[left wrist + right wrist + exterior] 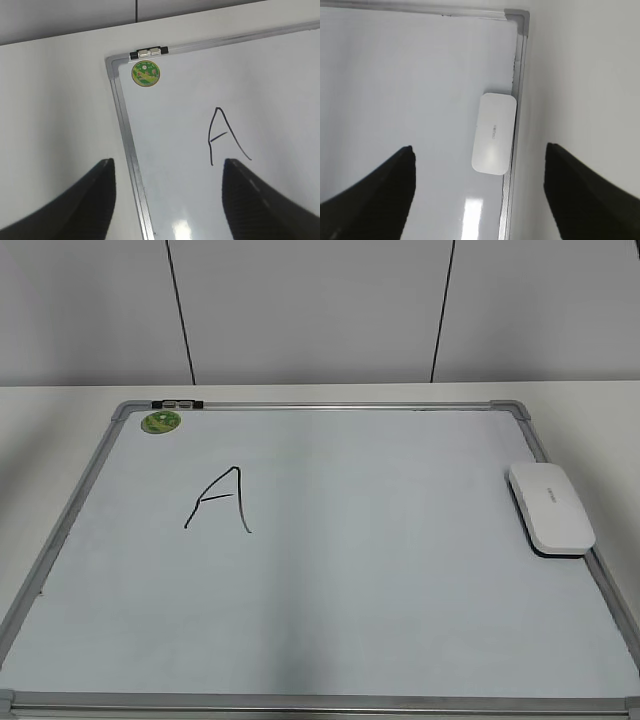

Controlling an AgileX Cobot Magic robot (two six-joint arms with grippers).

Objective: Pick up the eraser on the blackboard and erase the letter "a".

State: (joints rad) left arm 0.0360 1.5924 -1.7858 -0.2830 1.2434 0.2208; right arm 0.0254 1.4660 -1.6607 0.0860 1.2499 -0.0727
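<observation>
The white eraser (550, 508) lies flat on the right edge of the blackboard (380, 560), a white board with a silver frame. In the right wrist view the eraser (494, 133) lies ahead of my open, empty right gripper (479, 150), against the board's frame (519, 75). My left gripper (167, 164) is open and empty above the board's left frame (125, 130). A tall pointed capital "A" (220, 500) in black marker is on the board's left half and also shows in the left wrist view (226, 135). No small lowercase "a" is in view. Neither gripper shows in the exterior view.
A round green magnet (161, 421) sits at the board's top left corner, also in the left wrist view (145, 73). A small metal clip (178, 403) is on the top frame. The board lies on a white table (60, 410) in front of a grey panelled wall.
</observation>
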